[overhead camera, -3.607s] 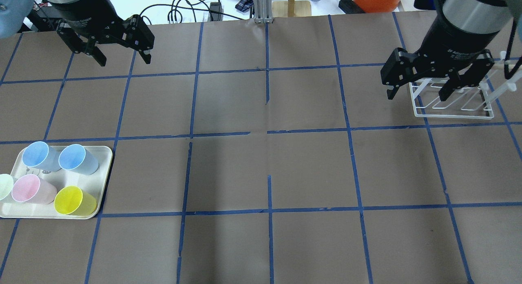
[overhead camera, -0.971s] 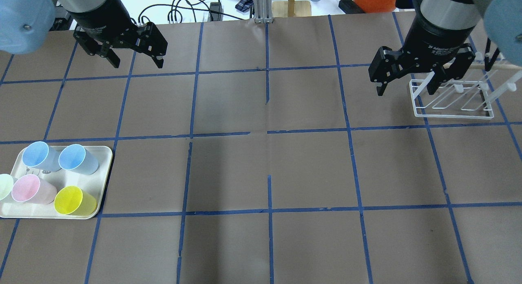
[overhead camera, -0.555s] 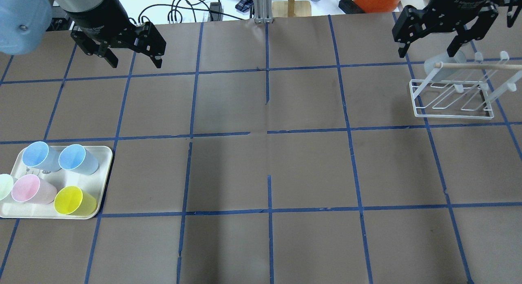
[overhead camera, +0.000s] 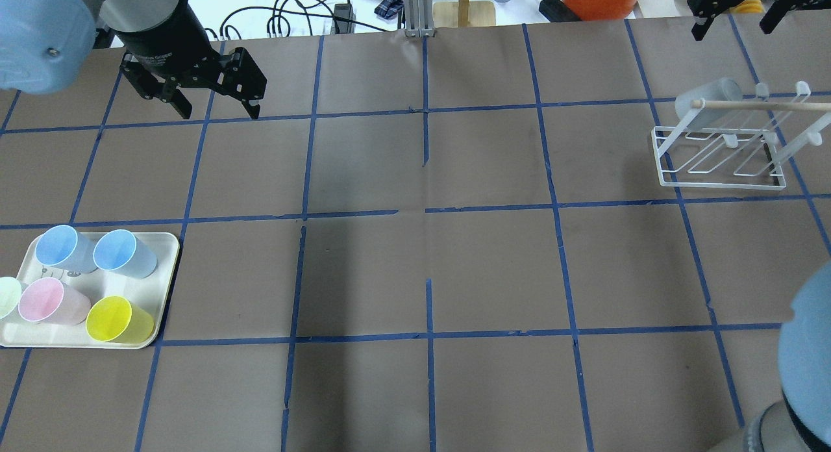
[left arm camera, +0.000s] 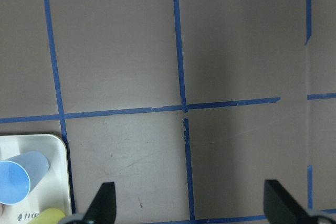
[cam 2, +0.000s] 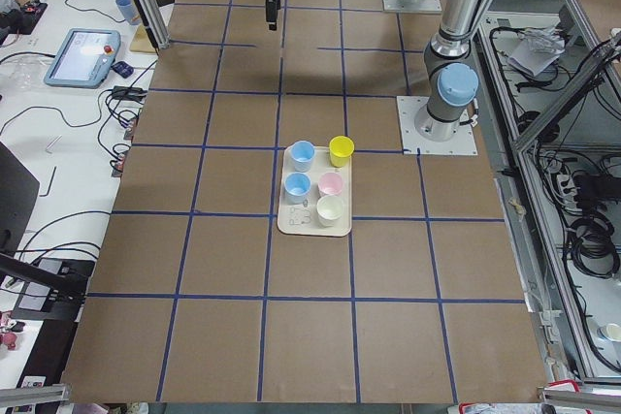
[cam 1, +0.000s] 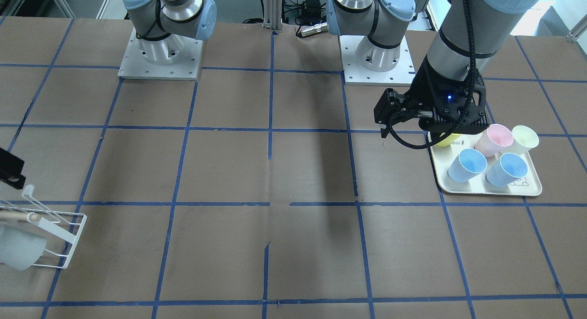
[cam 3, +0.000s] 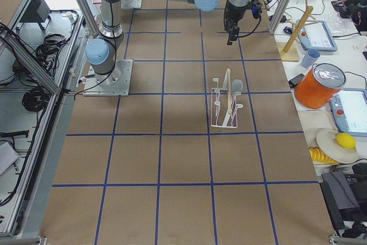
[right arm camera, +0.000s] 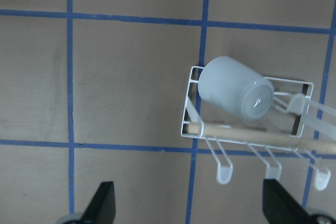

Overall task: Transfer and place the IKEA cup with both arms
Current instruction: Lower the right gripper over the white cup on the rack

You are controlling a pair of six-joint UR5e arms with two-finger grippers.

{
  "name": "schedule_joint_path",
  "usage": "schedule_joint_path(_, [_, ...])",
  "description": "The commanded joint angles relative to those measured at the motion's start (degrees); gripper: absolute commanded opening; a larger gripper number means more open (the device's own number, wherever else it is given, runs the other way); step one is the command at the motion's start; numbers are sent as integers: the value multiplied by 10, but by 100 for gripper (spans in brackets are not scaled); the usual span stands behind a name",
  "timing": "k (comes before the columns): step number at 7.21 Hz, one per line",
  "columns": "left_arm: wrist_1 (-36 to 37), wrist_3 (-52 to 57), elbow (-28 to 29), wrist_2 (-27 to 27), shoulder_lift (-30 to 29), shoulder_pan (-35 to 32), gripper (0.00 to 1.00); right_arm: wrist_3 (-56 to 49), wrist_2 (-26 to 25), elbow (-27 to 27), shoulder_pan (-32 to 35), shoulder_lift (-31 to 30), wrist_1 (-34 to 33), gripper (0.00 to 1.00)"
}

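Now the cup is on the rack

The IKEA cup (right arm camera: 234,88) hangs bottom-up on the white wire rack (right arm camera: 224,173), tipped on a peg just by the wooden bar (right arm camera: 252,136). So the picking-up step is yet to come, I think, and the job seems only just begun.

The right gripper (right arm camera: 190,203) is empty. Its jaws stand wide apart. The cup is not between them. It lies out ahead of the jaws, well apart from both fingers. Nothing touches it.

The left gripper (overhead camera: 219,108) is empty too, with its jaws wide. The cup is far across the table from those jaws. The tray (overhead camera: 165,257) of coloured cups (overhead camera: 123,254) is much nearer to them, off to one side and lower down.

What comes next, I guess, is for the right gripper to go to the cup and grasp it. That gripper should keep its fingers clear of the rack, or a bump could knock the cup off its peg.
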Motion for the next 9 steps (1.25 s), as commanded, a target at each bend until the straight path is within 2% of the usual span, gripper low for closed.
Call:
schedule_joint_path(1, [0,-1,-1,-1,-1,0,100,-89,1,-51,-21,66,-3,100])
schedule_joint_path(4, [-3,-2,-18,2,12,-5,100,-199,1,-51,-42,109,-31,100])
schedule_joint_path(8, [7,-1,-31,0,14,-5,100,-245,3,-49,-59,155,-39,100])
schedule_joint_path(9, [7,-1,-32,-1,14,-5,100,-243,18,-49,-59,156,-40,100])
